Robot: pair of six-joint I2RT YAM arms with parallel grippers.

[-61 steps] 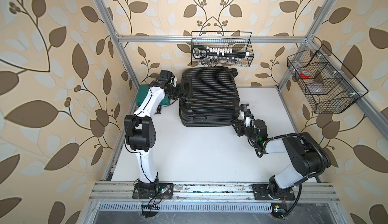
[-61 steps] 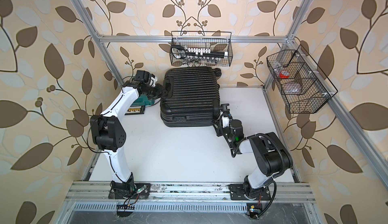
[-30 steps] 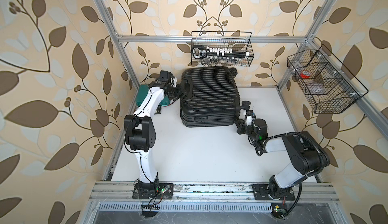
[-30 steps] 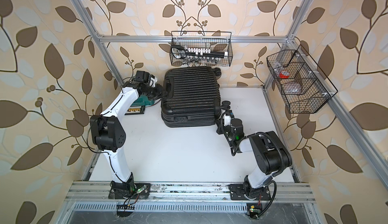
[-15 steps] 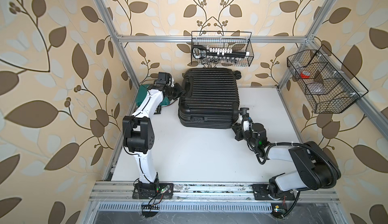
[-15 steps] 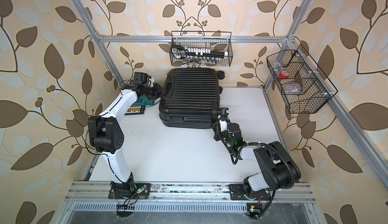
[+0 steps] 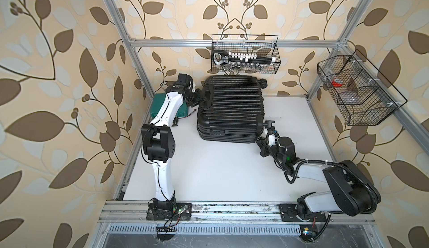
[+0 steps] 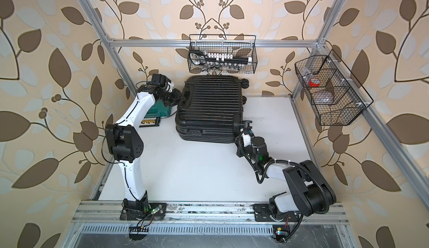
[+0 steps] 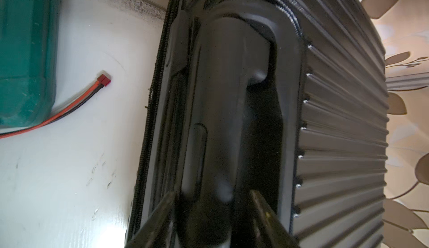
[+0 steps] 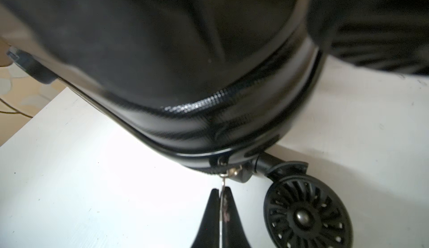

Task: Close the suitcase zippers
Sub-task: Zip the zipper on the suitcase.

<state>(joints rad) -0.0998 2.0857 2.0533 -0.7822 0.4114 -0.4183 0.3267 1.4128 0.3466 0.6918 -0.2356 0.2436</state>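
Note:
The black ribbed suitcase [image 7: 232, 109] [image 8: 210, 109] lies flat at the back of the white table. My left gripper [image 7: 202, 98] [image 9: 212, 194] is at its left side, open. Its fingers [image 9: 260, 202] straddle the side handle [image 9: 222, 95] with a gap showing on one side. The zipper track [image 9: 148, 119] [image 10: 232, 91] runs along the seam. At the near right corner, my right gripper [image 7: 259, 141] [image 10: 222, 188] is shut on the thin metal zipper pull, just below the slider [image 10: 228, 171]. A caster wheel [image 10: 306, 216] sits beside it.
A teal tool case [image 7: 157, 105] [image 9: 23, 49] stands left of the suitcase, with a red-black cable [image 9: 76, 100] on the table beside it. A wire basket [image 7: 245, 58] hangs on the back wall above the suitcase. A second wire basket [image 7: 355, 95] hangs on the right wall.
My right gripper has moved back a little at the suitcase's near right corner with the pull. The suitcase has turned a little on the table. The left arm stays at the handle.

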